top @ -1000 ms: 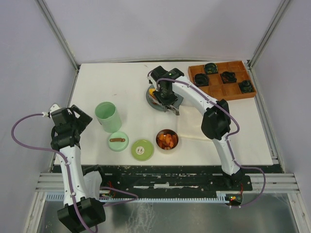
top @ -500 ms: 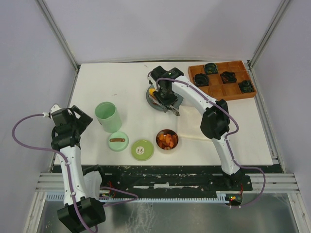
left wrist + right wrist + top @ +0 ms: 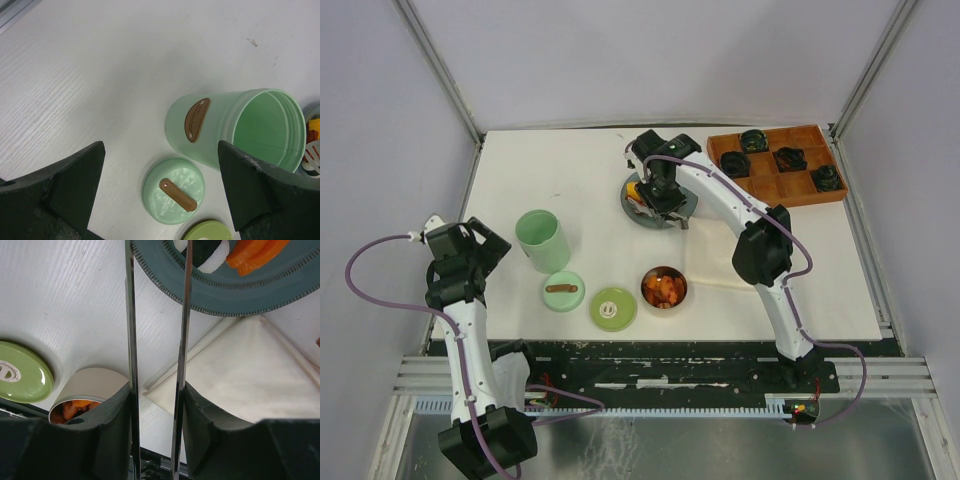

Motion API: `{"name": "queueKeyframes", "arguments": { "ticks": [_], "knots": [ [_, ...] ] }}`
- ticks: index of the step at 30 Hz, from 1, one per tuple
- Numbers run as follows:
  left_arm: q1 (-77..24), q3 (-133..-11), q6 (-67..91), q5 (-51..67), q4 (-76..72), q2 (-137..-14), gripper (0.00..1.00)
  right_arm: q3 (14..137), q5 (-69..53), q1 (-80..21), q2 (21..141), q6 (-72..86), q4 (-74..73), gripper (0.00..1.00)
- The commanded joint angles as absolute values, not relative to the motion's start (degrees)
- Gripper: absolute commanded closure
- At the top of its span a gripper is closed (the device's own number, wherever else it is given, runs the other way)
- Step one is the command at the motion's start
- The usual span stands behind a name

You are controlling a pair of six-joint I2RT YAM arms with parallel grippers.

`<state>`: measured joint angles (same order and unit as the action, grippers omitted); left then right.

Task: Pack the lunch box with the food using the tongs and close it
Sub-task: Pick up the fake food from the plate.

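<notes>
- Top view: white table (image 3: 570,170), two arms at near edge. Mint-green canister (image 3: 541,240) upright, lidless, left of centre.
- Flat lid (image 3: 561,291), mint w/ brown strap handle, lying on table just in front of canister, not touching it.
- Lime-green lid (image 3: 612,309) front-right of canister, just beside flat lid.
- Steel bowl (image 3: 664,287) further right of canister, past both lids. Uncovered, w/ orange and red-brown food pieces (image 3: 665,291) inside.
- Grey-blue plate (image 3: 225,297) behind and to right of canister, mostly hidden under right arm in top view. On it: black-and-white roll piece (image 3: 210,252) and orange pieces (image 3: 252,252).
- Right gripper (image 3: 157,405) over plate edge, pincer narrowed onto the tongs (image 3: 131,340) — one finger pressed against each silver blade. Blades nearly parallel, tips reaching over plate by roll piece; contact w/ roll unclear.
- Folded cream cloth (image 3: 250,365) well right of canister, beyond steel bowl, near plate.
- Wooden tray (image 3: 777,165) at far-right corner, furthest from canister, w/ dark green-black objects in compartments.
- Left gripper (image 3: 162,170) just left of canister, pincer spread wide and empty — canister and flat lid framed between fingers in wrist view, touching neither.
</notes>
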<state>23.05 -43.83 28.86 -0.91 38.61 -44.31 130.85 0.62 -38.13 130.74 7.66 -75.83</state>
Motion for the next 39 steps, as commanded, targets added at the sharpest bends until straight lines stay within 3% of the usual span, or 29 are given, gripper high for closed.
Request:
{"name": "queueKeyframes", "arguments": {
  "ticks": [1, 13, 27, 39],
  "knots": [
    [23.2, -43.9, 29.2, 0.0, 35.8, -43.8, 0.0, 134.4, -0.7, -37.9, 131.8, 8.1, -76.7, 0.55],
    [23.1, -44.0, 29.0, 0.0, 35.8, -43.8, 0.01, 133.3, 0.6, -37.9, 126.5, 10.9, -73.2, 0.68],
    [23.2, -44.0, 29.2, -0.3, 35.8, -43.8, 0.01, 131.1, -0.5, -37.4, 121.2, 14.0, -69.1, 0.69],
    [23.2, -44.0, 29.2, -0.2, 35.9, -44.0, 0.01, 132.4, -11.4, -40.0, 117.2, 21.0, -62.6, 0.68]
  ]
}}
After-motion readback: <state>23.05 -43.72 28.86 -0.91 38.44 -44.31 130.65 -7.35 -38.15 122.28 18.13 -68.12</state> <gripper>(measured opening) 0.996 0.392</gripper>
